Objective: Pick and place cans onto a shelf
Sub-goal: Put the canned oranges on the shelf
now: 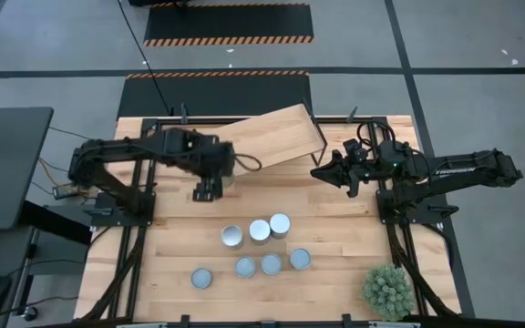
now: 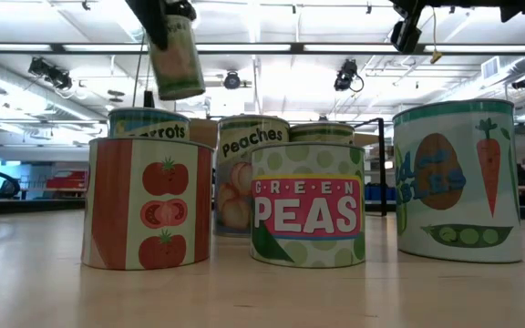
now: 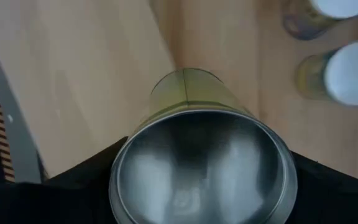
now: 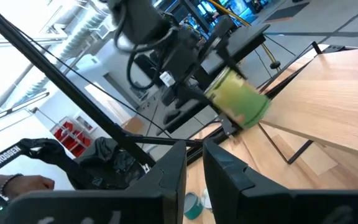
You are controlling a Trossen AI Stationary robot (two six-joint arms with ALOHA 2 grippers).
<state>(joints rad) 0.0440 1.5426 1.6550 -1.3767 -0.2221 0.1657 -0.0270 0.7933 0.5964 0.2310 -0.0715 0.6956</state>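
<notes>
The held can (image 3: pixel 201 155) is a smooth metal cylinder with a yellowish-green side label and a shiny, dished silver end. The left gripper (image 1: pixel 210 175) has its fingers spread wide around it, clamping it in the air above the table (image 1: pixel 335 214), near the shelf's left end. In the low view it hangs tilted (image 2: pixel 177 56), clear of the wood.

The shelf (image 1: pixel 272 137) is a light wooden plank on thin black legs, lying askew at the table's far side.

7 more cans stand upright on the table in 2 loose rows, 3 (image 1: pixel 259 230) close together in the farther row and 4 (image 1: pixel 271 264) apart in the nearer one, their round tops silvery or pale blue-grey. Seen low, their paper labels show tomatoes (image 2: pixel 149 202), green peas (image 2: pixel 306 204), peaches (image 2: pixel 244 173) and mixed vegetables (image 2: pixel 458 180).

The right gripper (image 1: pixel 322 169) hovers by the shelf's right end, fingers narrowly shut on nothing.

A spiky green plant ball (image 1: pixel 388 290) sits at the near right corner.
</notes>
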